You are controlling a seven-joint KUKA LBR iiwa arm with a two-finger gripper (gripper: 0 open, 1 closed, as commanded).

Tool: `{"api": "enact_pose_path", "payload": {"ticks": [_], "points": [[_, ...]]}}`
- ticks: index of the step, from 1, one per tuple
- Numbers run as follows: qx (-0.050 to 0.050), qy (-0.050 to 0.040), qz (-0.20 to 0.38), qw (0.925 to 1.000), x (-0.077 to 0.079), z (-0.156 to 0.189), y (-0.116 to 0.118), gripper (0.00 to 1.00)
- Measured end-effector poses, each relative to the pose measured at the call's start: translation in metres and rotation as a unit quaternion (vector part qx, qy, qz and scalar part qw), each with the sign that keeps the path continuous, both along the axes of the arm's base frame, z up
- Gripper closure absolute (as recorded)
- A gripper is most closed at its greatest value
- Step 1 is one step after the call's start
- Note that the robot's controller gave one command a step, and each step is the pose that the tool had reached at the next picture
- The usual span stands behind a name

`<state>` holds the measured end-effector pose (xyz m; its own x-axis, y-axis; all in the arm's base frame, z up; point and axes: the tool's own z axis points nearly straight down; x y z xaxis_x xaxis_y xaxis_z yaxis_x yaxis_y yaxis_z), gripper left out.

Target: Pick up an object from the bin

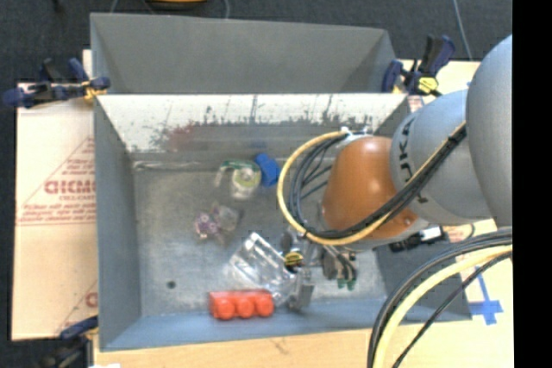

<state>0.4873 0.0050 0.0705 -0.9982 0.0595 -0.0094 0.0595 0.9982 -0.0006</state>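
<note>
My gripper [300, 289] hangs low near the bin's front wall, under the arm's orange cover. It sits just right of a clear plastic piece [257, 258] and touches or nearly touches the right end of a red-orange lumpy bar [242, 304] lying along the front wall. Whether anything is in its grasp is hidden.
A small clear and purple piece [213, 222] lies left of centre. Further back are a clear cup-like thing with a green rim [241, 177] and a blue cap-like thing [267, 169] beside it. The arm and its cables cover the bin's right half.
</note>
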Motion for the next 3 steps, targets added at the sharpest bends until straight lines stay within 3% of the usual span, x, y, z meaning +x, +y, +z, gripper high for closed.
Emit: {"api": "enact_pose_path", "payload": {"ticks": [1,2,3], "points": [[0.000,0.0022,0.002,1.0000,-0.002,0.000,0.000,1.00],[-0.002,0.0007,-0.007,1.0000,0.039,0.001,-0.089,1.00],[-0.001,-0.0004,0.015,0.9999,0.008,0.146,-0.106,1.00]]}}
